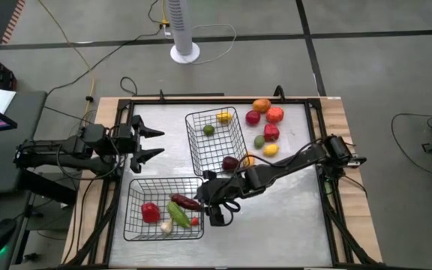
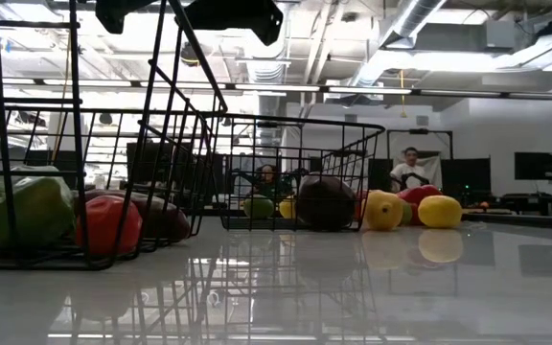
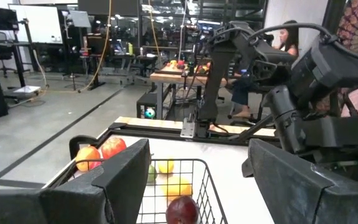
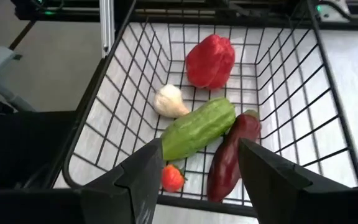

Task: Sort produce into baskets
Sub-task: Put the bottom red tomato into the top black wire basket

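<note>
My right gripper [image 1: 214, 204] is open and empty over the right-hand wall of the near basket [image 1: 135, 225]. In its wrist view [image 4: 201, 186] a dark maroon eggplant [image 4: 232, 155], a green cucumber [image 4: 197, 127], a red pepper [image 4: 211, 60], a white garlic [image 4: 169, 101] and a small red piece [image 4: 173, 178] lie on the basket floor below it. My left gripper [image 1: 153, 144] is open and empty, left of the far basket [image 1: 199, 159], which holds a yellow piece [image 1: 223, 117], a green one [image 1: 208, 130] and a maroon one [image 1: 230, 163].
Loose produce lies on the table right of the far basket: an orange [image 1: 262, 106], red pieces [image 1: 253, 118] [image 1: 271, 133], an orange-red one [image 1: 275, 115], a green one [image 1: 259, 141], yellow ones [image 1: 271, 149] [image 1: 247, 159]. People sit in the room beyond the table [image 2: 410, 168].
</note>
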Controlling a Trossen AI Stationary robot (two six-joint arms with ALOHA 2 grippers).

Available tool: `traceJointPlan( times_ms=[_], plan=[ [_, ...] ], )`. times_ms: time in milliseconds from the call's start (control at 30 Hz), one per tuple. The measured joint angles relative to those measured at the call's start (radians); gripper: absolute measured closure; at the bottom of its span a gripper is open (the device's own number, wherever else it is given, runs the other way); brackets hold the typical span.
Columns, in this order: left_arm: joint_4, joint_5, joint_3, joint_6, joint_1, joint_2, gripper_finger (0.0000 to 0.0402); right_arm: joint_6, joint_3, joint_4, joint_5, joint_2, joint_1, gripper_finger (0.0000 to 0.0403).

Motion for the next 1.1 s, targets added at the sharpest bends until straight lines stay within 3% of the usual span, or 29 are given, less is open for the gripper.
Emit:
traceJointPlan(
  times_ms=[467, 633, 767, 867, 967, 1100],
  plan=[
    [-0.005, 0.000, 0.000, -0.006, 0.000, 0.000, 0.0140, -0.002, 0.004, -0.072, 0.023, -0.020, -0.002, 0.0168],
    [-0.082, 0.052, 0.000, -0.007, 0.000, 0.020, 0.0140, 0.016, 0.009, -0.258, 0.192, -0.130, 0.026, 0.0174],
    [-0.117, 0.061, 0.000, -0.021, 0.000, 0.109, 0.0141, 0.071, -0.055, -0.366, 0.372, -0.248, 0.077, 0.0179],
    [-0.127, 0.091, 0.022, -0.018, 0.000, 0.206, 0.0141, 0.144, -0.174, -0.372, 0.486, -0.357, 0.119, 0.0181],
    [-0.143, 0.190, 0.072, 0.001, -0.008, 0.308, 0.0141, 0.258, -0.327, -0.370, 0.582, -0.469, 0.167, 0.0182],
    [-0.159, 0.294, 0.103, 0.076, -0.089, 0.429, 0.0141, 0.436, -0.519, -0.357, 0.645, -0.585, 0.232, 0.0182]
  ],
)
